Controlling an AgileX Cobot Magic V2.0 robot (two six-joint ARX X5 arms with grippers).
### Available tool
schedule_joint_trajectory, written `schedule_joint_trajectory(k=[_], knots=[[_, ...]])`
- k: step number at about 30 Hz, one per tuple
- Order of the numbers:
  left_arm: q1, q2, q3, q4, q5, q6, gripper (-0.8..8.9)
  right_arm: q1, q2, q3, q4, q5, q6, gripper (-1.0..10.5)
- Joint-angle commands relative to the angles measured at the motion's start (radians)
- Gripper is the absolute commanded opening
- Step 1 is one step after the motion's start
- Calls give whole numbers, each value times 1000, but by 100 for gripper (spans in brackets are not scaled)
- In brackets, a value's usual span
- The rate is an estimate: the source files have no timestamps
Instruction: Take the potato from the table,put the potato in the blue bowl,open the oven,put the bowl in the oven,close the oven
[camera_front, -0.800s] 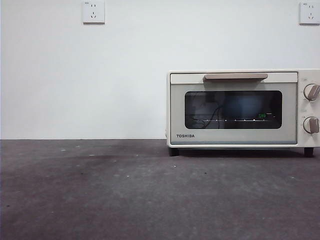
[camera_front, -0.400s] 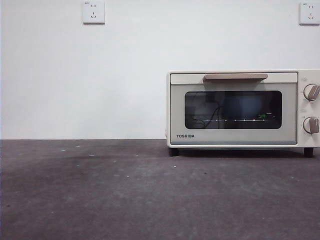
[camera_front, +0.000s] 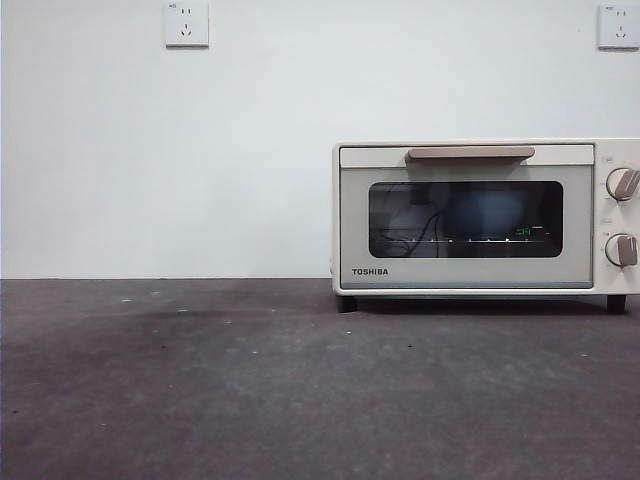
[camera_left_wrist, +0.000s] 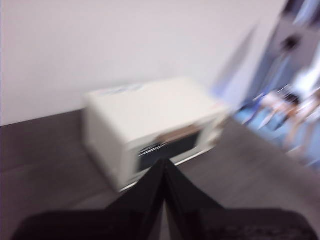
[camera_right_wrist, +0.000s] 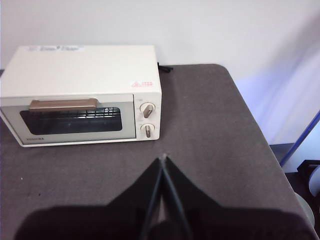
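Note:
The cream-white TOSHIBA oven (camera_front: 485, 218) stands on the dark grey table (camera_front: 250, 390) at the right, its door closed, tan handle (camera_front: 470, 153) along the top. A bluish shape shows dimly behind the dark glass (camera_front: 466, 219); I cannot tell what it is. The potato and the blue bowl are not plainly in view. My left gripper (camera_left_wrist: 164, 165) is shut, high above the table, with the oven (camera_left_wrist: 150, 127) blurred ahead. My right gripper (camera_right_wrist: 163, 161) is shut and empty, above the table in front of the oven (camera_right_wrist: 82, 95).
Two knobs (camera_front: 622, 184) sit on the oven's right side. A white wall with two sockets (camera_front: 187, 23) rises behind the table. The table's right edge (camera_right_wrist: 250, 125) shows in the right wrist view, with the floor beyond.
The front view stays the same apart from the flickering green reflection in the glass. No arm shows in it.

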Motion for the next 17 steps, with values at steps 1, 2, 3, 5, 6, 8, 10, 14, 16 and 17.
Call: schedule_joint_trajectory(k=[1,2,3,5,6,8,10,14,16,17], knots=[[30,-25,-3,-102,-68,262,-4,1,27,-4,-20,-3,-3,-1],[42,-30,-9,-125,-85,302,-4,1,38,-4,-20,-3,-3,-1],[61,-41,-23,-135,-89,338,-4,1,51,-4,-20,-3,-3,-1],[104,-79,-69,-121,-81,387,-4,1,77,-4,-20,-3,-3,-1],[128,-105,-103,-104,-80,401,-4,1,93,-4,-20,-3,-3,-1],[174,-164,-185,-37,-81,409,-4,1,123,-4,-20,-3,-3,-1],[221,-241,-299,75,-86,408,-4,1,161,-4,-20,-3,-3,-1],[293,-399,-563,346,-88,410,-4,1,240,-4,-20,-3,-3,-1],[321,-478,-717,492,-85,387,-4,1,284,-4,-20,-3,-3,-1],[332,-510,-782,551,-81,360,-4,1,309,-4,-18,-3,-3,-1]])
